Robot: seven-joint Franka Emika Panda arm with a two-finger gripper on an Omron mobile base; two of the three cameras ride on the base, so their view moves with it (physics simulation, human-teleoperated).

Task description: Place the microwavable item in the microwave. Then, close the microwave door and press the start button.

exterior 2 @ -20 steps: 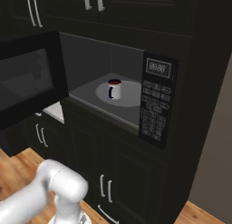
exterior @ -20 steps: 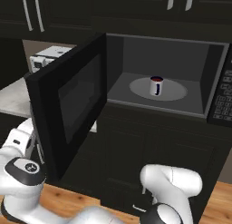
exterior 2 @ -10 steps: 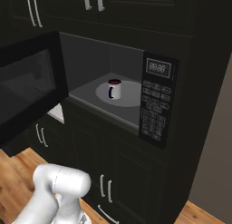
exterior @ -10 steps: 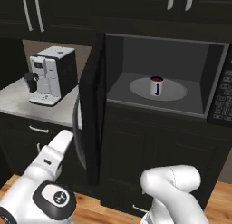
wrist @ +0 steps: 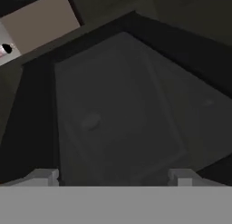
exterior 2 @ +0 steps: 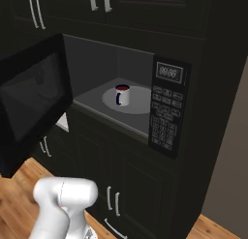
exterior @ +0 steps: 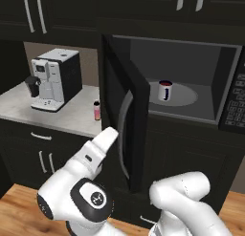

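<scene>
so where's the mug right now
The white mug stands upright on the round turntable inside the open microwave, left of the keypad panel and right of the half-swung door.

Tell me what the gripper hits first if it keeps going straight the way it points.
Most likely the microwave door: in the hand view its dark glass panel lies dead ahead of the open gripper, with nothing visible between, though how far off is unclear.

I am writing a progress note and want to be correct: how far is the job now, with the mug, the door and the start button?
Done: the mug stands on the turntable inside the microwave. In hand: the microwave door is only partly swung, not shut; the open gripper faces its dark window, holding nothing. Left: shutting the door fully, then pressing start on the keypad panel.
</scene>
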